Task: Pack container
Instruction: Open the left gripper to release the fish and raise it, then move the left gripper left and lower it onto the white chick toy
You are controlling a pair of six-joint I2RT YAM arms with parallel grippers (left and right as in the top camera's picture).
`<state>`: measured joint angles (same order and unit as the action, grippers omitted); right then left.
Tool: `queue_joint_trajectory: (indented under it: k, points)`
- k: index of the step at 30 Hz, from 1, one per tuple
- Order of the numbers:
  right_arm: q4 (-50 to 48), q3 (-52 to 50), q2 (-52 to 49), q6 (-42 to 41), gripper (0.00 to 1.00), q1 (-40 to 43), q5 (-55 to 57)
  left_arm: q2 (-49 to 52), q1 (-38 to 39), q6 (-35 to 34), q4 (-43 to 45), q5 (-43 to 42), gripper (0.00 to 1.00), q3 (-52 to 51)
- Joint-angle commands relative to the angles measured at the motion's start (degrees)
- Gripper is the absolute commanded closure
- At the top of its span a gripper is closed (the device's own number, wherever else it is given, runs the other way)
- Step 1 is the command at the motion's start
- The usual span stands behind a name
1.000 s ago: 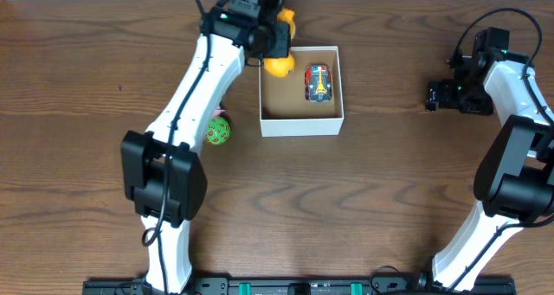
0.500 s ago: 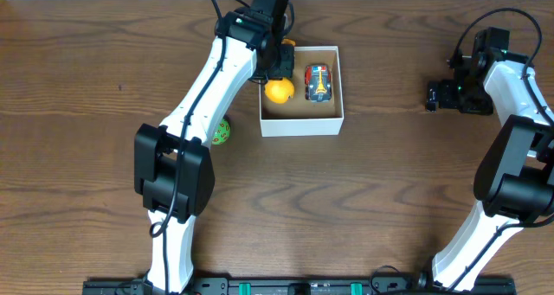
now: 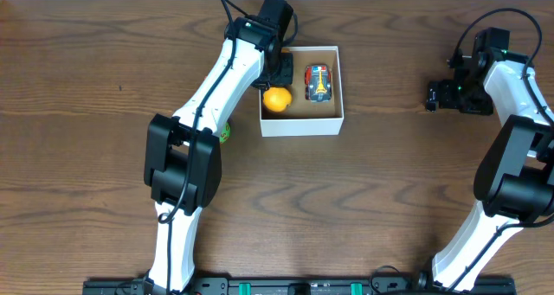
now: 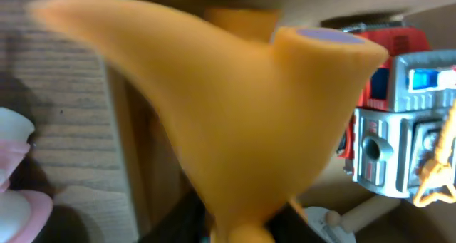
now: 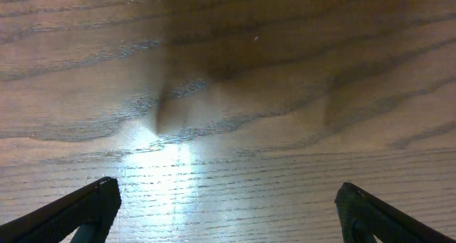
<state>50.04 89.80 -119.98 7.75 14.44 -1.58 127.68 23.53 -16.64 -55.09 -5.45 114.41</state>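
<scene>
The container (image 3: 303, 126) is a square white-walled box with a brown inside, at the back middle of the table. A red, blue and silver toy car (image 3: 318, 82) lies in its right half. My left gripper (image 3: 279, 74) reaches over the box's left side, opening to release a yellow toy (image 3: 277, 99) that hangs low inside the left half. In the left wrist view the yellow toy (image 4: 235, 115) fills the frame, between the opening jaws (image 4: 242, 229), with the car (image 4: 406, 129) beside it. My right gripper (image 3: 433, 96) is open and empty over bare wood (image 5: 228, 200) at the far right.
A green ball (image 3: 224, 133) lies left of the box, mostly hidden under my left arm. A pink and white thing (image 4: 18, 193) shows at the left edge of the left wrist view. The table is dark wood.
My left gripper has carried the yellow toy from the box's back left corner forward and down into its left half. The right arm has not moved.
</scene>
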Motion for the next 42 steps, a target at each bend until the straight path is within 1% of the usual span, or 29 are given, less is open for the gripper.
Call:
queue_joint_trajectory:
  k: [1, 2, 3, 10, 13, 15, 18, 24, 28, 30, 32, 36, 39, 42]
  points:
    - [0.04, -0.15, 0.59, -0.44, 0.01, -0.48, -0.37, 0.07, 0.02, -0.20, 0.02, 1.88, 0.66, 0.20]
    - [0.04, -0.15, 0.59, -0.44, 0.01, -0.48, -0.37, 0.07, 0.02, -0.20, 0.04, 1.88, 0.62, 0.20]
    - [0.02, -0.15, 0.59, -0.44, 0.01, -0.48, -0.37, 0.07, 0.02, -0.20, 0.04, 1.90, 0.61, 0.20]
    - [0.04, -0.15, 0.59, -0.44, 0.01, -0.48, -0.37, 0.04, 0.02, -0.20, 0.00, 1.90, 0.60, 0.20]
    - [0.04, -0.15, 0.59, -0.44, 0.01, -0.48, -0.37, -0.20, -0.07, -0.20, 0.07, 1.92, 0.56, 0.22]
    - [0.02, -0.15, 0.59, -0.44, 0.01, -0.48, -0.37, -0.87, -0.26, -0.20, 0.11, 2.12, 0.56, 0.39]
    - [0.04, -0.15, 0.59, -0.44, 0.01, -0.48, -0.37, -2.62, -1.29, -0.39, 0.63, 2.12, 0.56, 1.57]
    - [0.04, -0.15, 0.59, -0.44, 0.01, -0.48, -0.37, -7.63, -4.44, -4.76, 3.04, 2.08, 0.55, 4.83]
    - [0.02, -0.15, 0.59, -0.44, 0.01, -0.48, -0.37, -11.91, -5.68, -5.07, 3.76, 2.38, 0.55, 4.85]
    - [0.04, -0.15, 0.59, -0.44, 0.01, -0.48, -0.37, -13.53, -6.25, -5.09, 2.60, 3.82, 0.55, 4.83]
    - [0.04, -0.15, 0.59, -0.44, 0.01, -0.48, -0.37, -14.91, -6.88, -5.07, -0.09, 7.41, 0.55, 4.83]
    - [0.02, -0.15, 0.59, -0.44, 0.01, -0.48, -0.37, -15.78, -8.57, -5.07, -10.12, 15.06, 0.55, 4.81]
    - [0.04, -0.15, 0.59, -0.44, 0.01, -0.48, -0.37, -15.10, -9.60, -5.40, -17.00, 15.32, 0.55, 3.76]
    - [0.02, -0.15, 0.59, -0.44, 0.01, -0.48, -0.37, -14.49, -9.35, -8.48, -17.84, 14.84, 0.56, 2.47]
